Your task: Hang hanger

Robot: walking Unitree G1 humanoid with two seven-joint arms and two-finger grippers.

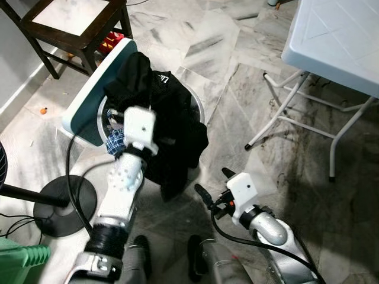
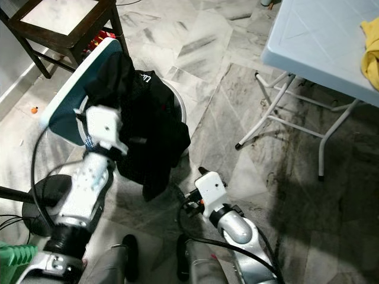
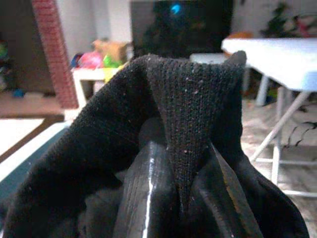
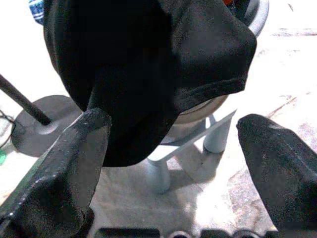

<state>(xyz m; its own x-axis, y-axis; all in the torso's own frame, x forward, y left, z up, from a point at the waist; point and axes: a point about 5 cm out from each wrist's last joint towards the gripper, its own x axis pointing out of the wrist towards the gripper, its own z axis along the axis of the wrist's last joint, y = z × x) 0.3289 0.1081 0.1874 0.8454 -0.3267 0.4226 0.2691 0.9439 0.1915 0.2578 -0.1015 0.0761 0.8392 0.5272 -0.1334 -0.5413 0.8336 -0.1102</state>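
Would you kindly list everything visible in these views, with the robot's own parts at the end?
black garment: one, black, draped over the laundry basket, its fabric bunched between the left gripper's fingers
laundry basket: one, round with a grey rim, on a white-legged stand ahead-left of the robot
checked cloth: one, blue and white, peeking from the basket
wooden chair: one, dark brown, beyond the basket
folding table: one, pale blue-white top on white legs, to the right
yellow cloth: one, on the table
fan stand: one, dark round base, left on the floor
left gripper: one, black fingers, raised at the basket
right gripper: one, black fingers spread, low beside the garment
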